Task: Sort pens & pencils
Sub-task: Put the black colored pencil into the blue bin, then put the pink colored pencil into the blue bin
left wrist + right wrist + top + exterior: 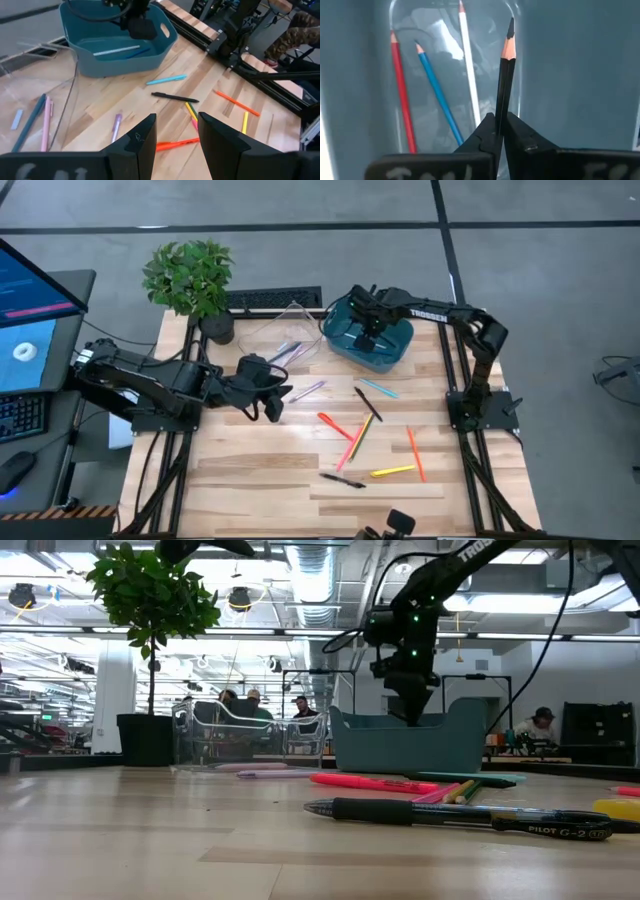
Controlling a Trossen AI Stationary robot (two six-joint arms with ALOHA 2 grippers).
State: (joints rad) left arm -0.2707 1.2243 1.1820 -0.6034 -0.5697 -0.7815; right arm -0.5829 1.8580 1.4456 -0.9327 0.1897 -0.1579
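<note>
Pens and pencils point(360, 435) lie scattered on the desk point(250, 480); nearest in the low view is a black pen point(460, 812). Left gripper point(272, 402) hovers released above the desk. Farther back, the right gripper point(499, 131) pinches a black pencil point(505, 75) over the teal bin point(345, 330)

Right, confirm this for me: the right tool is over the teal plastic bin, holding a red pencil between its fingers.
Not quite: the colour is wrong. The right tool is over the teal plastic bin, but the pencil pinched between its fingers is a black pencil. The right wrist view shows this; a red pencil lies loose in the bin beside a blue one and a white one.
</note>
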